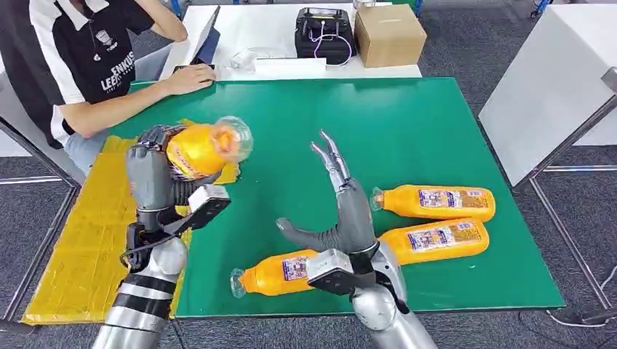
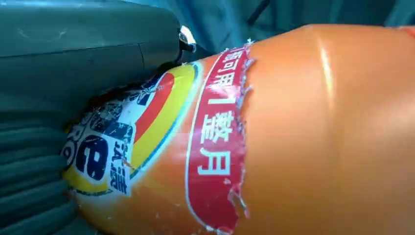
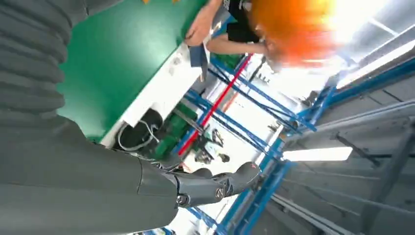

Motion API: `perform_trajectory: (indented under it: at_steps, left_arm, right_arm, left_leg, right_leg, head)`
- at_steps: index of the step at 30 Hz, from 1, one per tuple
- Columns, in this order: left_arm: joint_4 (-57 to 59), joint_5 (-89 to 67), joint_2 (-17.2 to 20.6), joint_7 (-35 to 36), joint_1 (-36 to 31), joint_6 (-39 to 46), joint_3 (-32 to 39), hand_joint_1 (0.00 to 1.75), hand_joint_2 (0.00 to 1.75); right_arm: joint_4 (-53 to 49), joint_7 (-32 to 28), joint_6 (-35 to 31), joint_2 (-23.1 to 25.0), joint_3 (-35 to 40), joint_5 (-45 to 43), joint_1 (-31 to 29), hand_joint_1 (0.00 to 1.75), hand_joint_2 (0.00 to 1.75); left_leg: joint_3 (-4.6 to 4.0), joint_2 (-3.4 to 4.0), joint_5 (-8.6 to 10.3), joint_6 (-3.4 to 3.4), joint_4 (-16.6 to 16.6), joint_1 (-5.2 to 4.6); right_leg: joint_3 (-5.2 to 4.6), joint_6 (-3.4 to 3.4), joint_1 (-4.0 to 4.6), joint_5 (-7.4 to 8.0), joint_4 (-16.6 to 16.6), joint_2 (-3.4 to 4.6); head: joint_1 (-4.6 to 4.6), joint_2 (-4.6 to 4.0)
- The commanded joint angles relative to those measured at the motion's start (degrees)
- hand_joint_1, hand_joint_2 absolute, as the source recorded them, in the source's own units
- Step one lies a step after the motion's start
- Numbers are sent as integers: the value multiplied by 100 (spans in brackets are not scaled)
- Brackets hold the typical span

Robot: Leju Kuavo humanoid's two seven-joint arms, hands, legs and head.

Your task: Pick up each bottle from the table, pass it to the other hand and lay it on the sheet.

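We see the left robot hand (image 1: 156, 156) grasping an orange bottle (image 1: 205, 147) raised above the counter (image 1: 407, 123), its clear cap pointing toward two o'clock, over the edge of the yellow sheet (image 1: 87, 240). At four o'clock from that bottle our right robot hand (image 1: 342, 211) is released, fingers spread and pointing up, holding nothing. Three more bottles lie flat on the counter: one (image 1: 280, 273) just at seven o'clock of the right robot hand, two (image 1: 436, 202) (image 1: 436, 238) at three o'clock.
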Motion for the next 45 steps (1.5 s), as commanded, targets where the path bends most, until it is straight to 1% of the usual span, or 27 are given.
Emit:
perform_trajectory:
  at_steps: [1,2,3,4,5,6,8,9,10,11,13,14,16,17,20,23,26,28,30,31,32,33,38,39,41,44,45]
  left_arm:
    - [2265,-2100,1224,1733,-745,41,161,175,175]
    - [2489,-2100,1823,2629,-870,17,-742,175,175]
    - [2742,-2100,2563,3825,-1223,-209,-2016,175,175]
    - [2802,-2100,2538,4232,-1241,-184,-2509,175,175]
    - [2834,-2100,2434,4095,-1145,-171,-2301,175,175]
    - [2939,-2100,2317,3917,-1126,-123,-2094,175,175]
    - [3208,-2100,2452,4208,-1295,-488,-2531,175,175]
    - [3433,-2100,2685,5000,-1572,-777,-3323,175,175]
    - [3631,-2100,2484,4959,-1560,-807,-2985,175,175]
    - [3792,-2100,2498,5024,-1673,-936,-3061,175,175]
    - [4050,-2100,2231,4599,-1667,-953,-2423,175,175]
    - [4050,-2100,2231,4599,-1667,-953,-2423,175,175]
    - [4167,-1838,1836,3642,-1586,-1028,-1409,175,175]
    - [4199,-1875,1740,3465,-1583,-1074,-1199,175,175]
    - [4232,-1889,1570,3079,-1566,-1153,-837,175,175]
    - [4232,-1889,1570,3079,-1566,-1153,-837,175,175]
    - [4232,-1889,1570,3079,-1566,-1153,-837,175,175]
    - [4195,-1849,1387,2586,-1509,-1098,-344,175,175]
    - [4140,-2001,1210,2409,-1469,-977,-9,175,175]
    - [4091,-2033,1121,2313,-1445,-893,159,141,175]
    - [4078,-2018,1095,2273,-1439,-879,199,28,175]
    - [4071,-1979,1064,2203,-1435,-903,247,0,175]
    - [4061,-1844,977,1969,-1399,-904,419,0,175]
    - [4091,-1841,975,1966,-1409,-940,424,0,175]
    - [4158,-1863,980,1950,-1439,-1020,414,0,175]
    - [4290,-1887,986,1943,-1456,-1122,406,0,175]
    - [4369,-1901,988,1974,-1487,-1189,407,0,175]
  right_arm:
    - [-636,101,-527,-551,186,186,4,0,175]
    - [-718,79,-569,-600,140,160,10,0,175]
    - [-787,76,-617,-643,110,159,26,0,175]
    - [-834,73,-636,-666,104,162,43,0,175]
    - [-872,53,-658,-701,77,160,58,0,175]
    - [-905,51,-679,-718,67,163,79,0,175]
    - [-1031,25,-763,-783,27,187,144,0,175]
    - [-1071,23,-741,-796,31,193,158,0,175]
    - [-1080,54,-731,-773,34,231,172,0,175]
    - [-1038,125,-726,-741,53,364,167,0,175]
    - [-872,316,-727,-682,125,677,119,0,175]
    - [-872,316,-727,-682,125,677,119,0,175]
    - [-693,489,-726,-653,221,948,51,0,175]
    - [-649,502,-741,-637,245,977,35,0,175]
    - [-592,558,-743,-636,283,1056,3,0,175]
    - [-592,558,-743,-636,283,1056,3,0,175]
    - [-592,558,-743,-636,283,1056,3,0,175]
    - [-550,629,-723,-630,288,1109,-28,0,175]
    - [-446,662,-695,-598,306,1127,-71,0,175]
    - [-381,679,-673,-583,331,1152,-104,0,175]
    - [-356,685,-663,-577,339,1158,-117,0,175]
    - [-316,691,-653,-569,357,1173,-137,0,175]
    - [-207,737,-590,-561,403,1232,-195,0,175]
    - [-181,740,-590,-544,405,1233,-208,0,175]
    - [-144,756,-579,-531,407,1246,-225,0,175]
    - [-113,768,-570,-519,387,1229,-230,0,175]
    - [-97,774,-559,-513,378,1222,-238,0,175]
  left_leg:
    - [28,10,-3,-4,-9,2]
    - [42,17,-4,-7,-14,4]
    - [33,11,-3,-6,-11,2]
    - [44,13,-7,-7,-12,5]
    - [23,-23,3,-7,-7,6]
    - [32,-19,0,-10,-5,12]
    - [47,12,-5,-12,-10,12]
    - [63,31,-10,-13,-15,15]
    - [47,30,-9,-11,-8,11]
    - [30,-2,-2,-8,-2,9]
    - [27,-1,-1,-6,0,12]
    - [22,24,-1,-6,-3,7]
    - [29,32,-5,-9,-3,11]
    - [24,31,-1,-8,-5,9]
    - [21,17,1,-8,-4,10]
    - [10,19,2,-8,-2,7]
    - [31,20,-6,-9,-4,11]
    - [17,18,-1,-8,-3,7]
    - [23,17,-3,-8,-4,8]
    - [19,16,-1,-8,-3,7]
    - [29,16,-4,-8,-4,10]
    - [23,15,-2,-7,-3,8]
    - [12,18,1,-7,-4,3]
    - [48,23,-10,-8,-8,11]
    - [9,15,2,-8,-4,4]
    - [34,21,-7,-10,-6,9]
    - [12,17,0,-8,-3,5]
  right_leg:
    - [28,-4,3,-1,-10,2]
    - [40,-7,6,-2,-16,5]
    - [30,-6,3,-3,-10,0]
    - [42,-7,7,-5,-14,0]
    - [32,-6,7,-9,-6,-36]
    - [41,-9,13,-12,-8,-35]
    - [38,-8,11,-9,-16,-2]
    - [54,-9,14,-11,-24,7]
    - [41,-6,10,-10,-14,7]
    - [35,-3,8,-13,-6,-19]
    - [27,-3,9,-10,-7,-11]
    - [13,-2,4,-3,-4,16]
    - [24,-4,9,-3,-8,20]
    - [20,-3,7,-1,-8,17]
    - [20,-4,6,-3,-9,2]
    - [7,-2,4,1,-5,13]
    - [33,-4,10,-5,-12,9]
    - [15,-3,5,-2,-6,11]
    - [23,-3,7,-4,-9,8]
    - [18,-2,6,-3,-7,9]
    - [31,-2,8,-5,-11,6]
    - [23,-2,6,-3,-9,8]
    - [8,-2,1,1,-4,17]
    - [51,-4,12,-6,-19,14]
    - [6,-2,2,1,-4,15]
    - [35,-4,8,-5,-12,14]
    - [10,-3,3,0,-3,16]
  head:
    - [0,0]
    - [-2,0]
    - [-2,0]
    - [2,0]
    - [2,0]
    - [0,0]
    - [0,0]
    - [-7,0]
    - [-2,0]
    - [2,0]
    - [2,0]
    - [2,0]
    - [0,0]
    - [0,0]
    - [0,0]
    - [2,0]
    - [0,0]
    - [0,0]
    - [0,0]
    - [0,0]
    - [0,0]
    - [0,0]
    - [0,0]
    - [2,0]
    - [0,0]
    - [0,0]
    - [0,0]
